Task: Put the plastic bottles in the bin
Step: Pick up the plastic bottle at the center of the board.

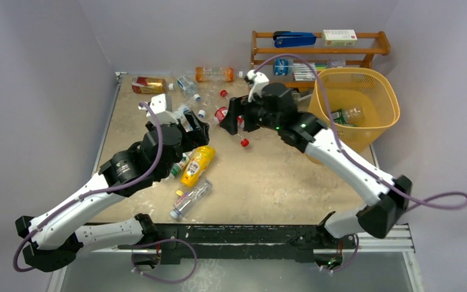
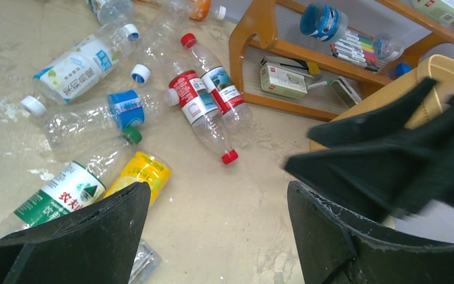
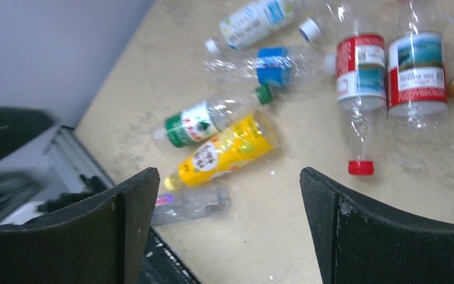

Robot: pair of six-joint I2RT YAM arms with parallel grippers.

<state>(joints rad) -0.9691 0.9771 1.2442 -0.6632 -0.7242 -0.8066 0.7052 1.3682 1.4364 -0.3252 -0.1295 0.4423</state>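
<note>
We see both pincers over the middle of the table (image 1: 280,176), jaws apart and holding nothing. The left pincer (image 1: 194,126) hangs above the left cluster of bottles. In its wrist view the yellow bottle (image 2: 142,174) and the green-label bottle (image 2: 59,195) lie just past the finger on the left of that view, each partly hidden behind it. The two red-label bottles (image 2: 198,109) lie side by side farther off, ahead of the gap.

The right pincer (image 1: 234,120) faces the left one, with the red-label bottles just beside it in the top view. From its wrist the yellow bottle lies ahead of the gap, toward the finger on the left, and a clear bottle (image 3: 192,204) lies right beside that finger.

The bin (image 1: 389,91) stands at the table's right side, behind the right pincer and in front of the shelf (image 1: 319,45). One bottle (image 1: 346,114) lies inside it. An orange bottle (image 1: 214,73) and an amber bottle (image 1: 148,85) lie at the far edge, well apart from both pincers.
</note>
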